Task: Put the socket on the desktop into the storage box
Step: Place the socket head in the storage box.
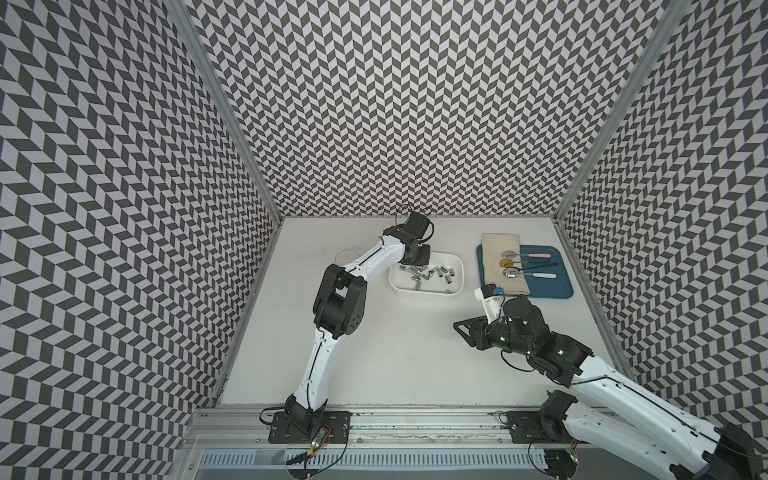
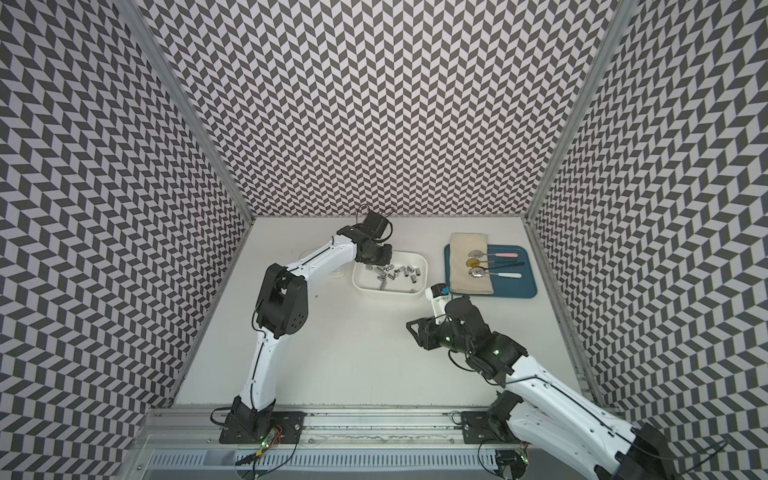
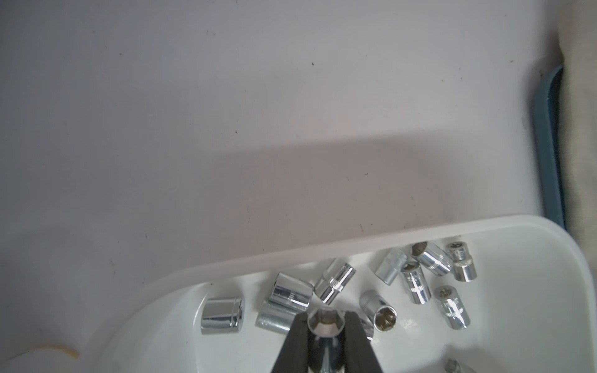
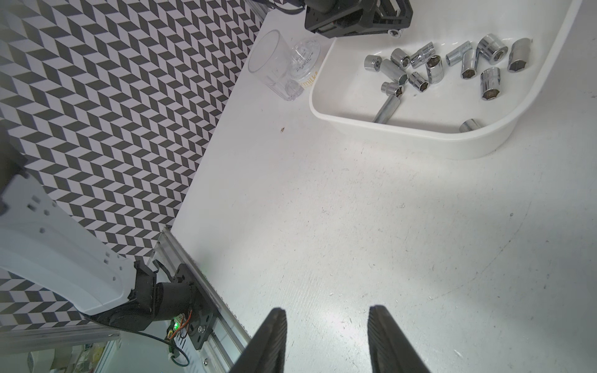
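Jaws of the right gripper [image 4: 328, 310] stand spread and empty, hovering over bare desktop [image 1: 395, 353] at about four o'clock. Farther back, near one o'clock, the storage box [image 1: 428, 291] holds a scatter of loose sockets [image 4: 490, 84], and the left gripper [image 3: 325, 316] hangs over its ten o'clock corner, pinching one socket [image 3: 324, 332] above the box floor. The step in hand looks like the release: next that grip should let go while low inside the rim, so the socket neither bounces out nor rolls off.
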{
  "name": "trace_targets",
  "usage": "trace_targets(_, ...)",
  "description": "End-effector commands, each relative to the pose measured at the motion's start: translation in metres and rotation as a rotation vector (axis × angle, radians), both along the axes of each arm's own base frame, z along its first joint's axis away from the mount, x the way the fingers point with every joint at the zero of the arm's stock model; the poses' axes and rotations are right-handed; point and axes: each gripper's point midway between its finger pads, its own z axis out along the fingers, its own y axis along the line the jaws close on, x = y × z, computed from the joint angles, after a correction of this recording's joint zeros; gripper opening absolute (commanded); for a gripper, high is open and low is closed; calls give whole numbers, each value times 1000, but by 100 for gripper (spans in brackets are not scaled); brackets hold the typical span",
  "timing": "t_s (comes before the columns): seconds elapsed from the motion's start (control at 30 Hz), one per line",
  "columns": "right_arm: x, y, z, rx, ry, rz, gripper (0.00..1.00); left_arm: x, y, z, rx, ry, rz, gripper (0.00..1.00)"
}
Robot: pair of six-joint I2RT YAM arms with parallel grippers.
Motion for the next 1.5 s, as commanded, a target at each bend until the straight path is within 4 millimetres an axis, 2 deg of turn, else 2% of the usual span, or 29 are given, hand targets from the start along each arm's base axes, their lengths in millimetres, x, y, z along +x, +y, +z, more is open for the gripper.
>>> trace_targets(0.0, 2, -3, 5, 14, -23, -21, 45, 7, 0, -2, 4, -7, 10, 8)
trace_targets(0.2, 2, -6, 6, 20, -30, -33, 45, 9, -1, -5, 4, -8, 13, 12)
trace_targets(0.4, 1, -6, 5, 25, -30, -35, 45, 9, 0, -5, 7, -4, 19, 29)
trace_targets(0.7, 0, -7, 6, 30, -33, -35, 45, 3, -2, 12, -8, -21, 12, 31)
trace_targets(0.9, 3, -7, 9, 37, -47, -45, 45, -11, -1, 34, -30, -48, 2, 31)
trace_targets(1.1, 10, -8, 18, 46, -78, -75, 48, -31, 11, 55, -50, -78, 3, 32)
trace_targets(1.3, 24, -7, 26, 16, -112, -105, 53, -55, 33, 73, -80, -119, 15, 33)
trace_targets(1.47, 42, -7, 35, -7, -144, -134, 58, -76, 56, 80, -132, -147, 37, 40)
